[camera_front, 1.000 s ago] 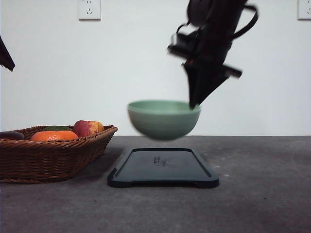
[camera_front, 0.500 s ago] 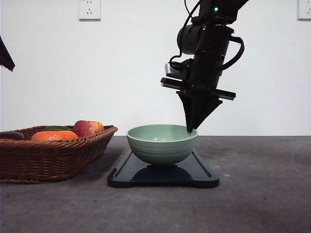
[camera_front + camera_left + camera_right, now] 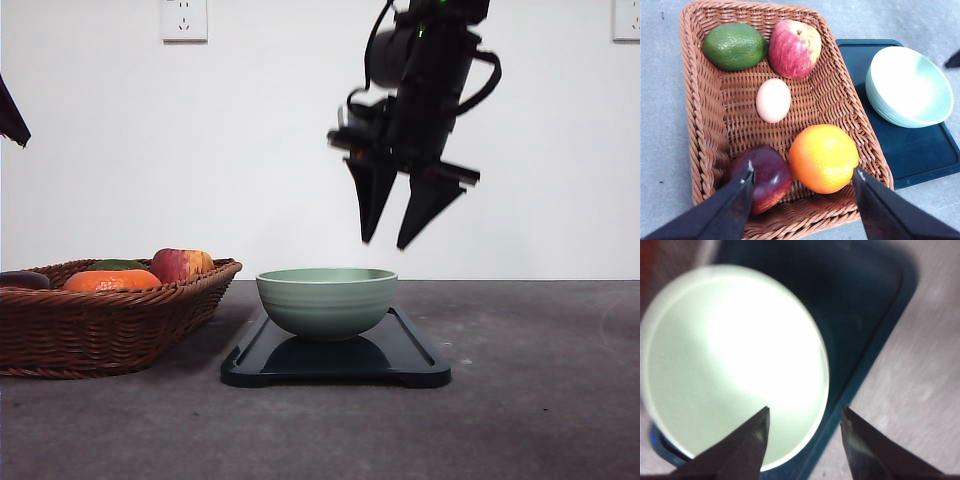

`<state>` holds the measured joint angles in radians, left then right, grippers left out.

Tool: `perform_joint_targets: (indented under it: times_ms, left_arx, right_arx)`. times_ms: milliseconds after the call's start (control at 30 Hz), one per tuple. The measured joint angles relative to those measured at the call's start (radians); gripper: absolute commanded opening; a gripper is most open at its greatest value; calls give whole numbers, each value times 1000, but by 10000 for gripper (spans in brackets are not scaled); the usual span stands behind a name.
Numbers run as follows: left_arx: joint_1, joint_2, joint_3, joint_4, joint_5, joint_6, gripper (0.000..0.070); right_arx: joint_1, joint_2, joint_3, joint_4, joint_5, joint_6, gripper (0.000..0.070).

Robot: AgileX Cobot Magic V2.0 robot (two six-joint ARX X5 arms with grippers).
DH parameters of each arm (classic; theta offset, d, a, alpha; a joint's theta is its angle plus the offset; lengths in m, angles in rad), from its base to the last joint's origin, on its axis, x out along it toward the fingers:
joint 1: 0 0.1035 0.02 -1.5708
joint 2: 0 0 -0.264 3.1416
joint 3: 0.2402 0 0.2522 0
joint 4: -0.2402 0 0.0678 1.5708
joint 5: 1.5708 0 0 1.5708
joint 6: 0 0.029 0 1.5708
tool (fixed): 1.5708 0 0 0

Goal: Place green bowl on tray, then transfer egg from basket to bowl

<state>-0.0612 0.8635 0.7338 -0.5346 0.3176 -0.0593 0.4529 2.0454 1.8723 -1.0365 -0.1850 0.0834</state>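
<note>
A: Green bowl [image 3: 327,302] sits upright on the tray [image 3: 415,352], toward the tray's left end. Right gripper [image 3: 388,243] hangs above the bowl's right rim, jaws spread, nothing in them.

B: And the left?

A: Left gripper [image 3: 802,178] hovers over the basket [image 3: 696,107], jaws wide apart and empty, above the near end where the orange fruit [image 3: 823,158] and a dark red fruit [image 3: 761,176] lie.

B: Where's the egg [image 3: 773,100]?

A: Middle of the basket floor, lying on its side. Pale pinkish-brown, smooth, unmarked. Apple [image 3: 794,48] and a green fruit [image 3: 734,46] sit just beyond it at the far end; it touches none of the fruit that I can see.

B: Risks?

A: I judge three. Smooth oval shell on bumpy wicker: an off-centre pinch could squirt it sideways. Too hard a squeeze could crack it. And the orange fruit and dark fruit lie between the gripper and the egg, so a low approach could knock them into it.

B: The bowl end?

A: The bowl is off-centre on the tray, nearer the basket. A release from height could bounce the egg off the hard bowl floor.
</note>
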Motion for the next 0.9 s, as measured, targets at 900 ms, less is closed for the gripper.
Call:
perform_joint_targets:
  times_ms: [900]
  left_arx:
    - [0, 0, 0, 0, 0, 0, 390]
  right_arx:
    - [24, -888, -1041, 731, 2, 0, 277]
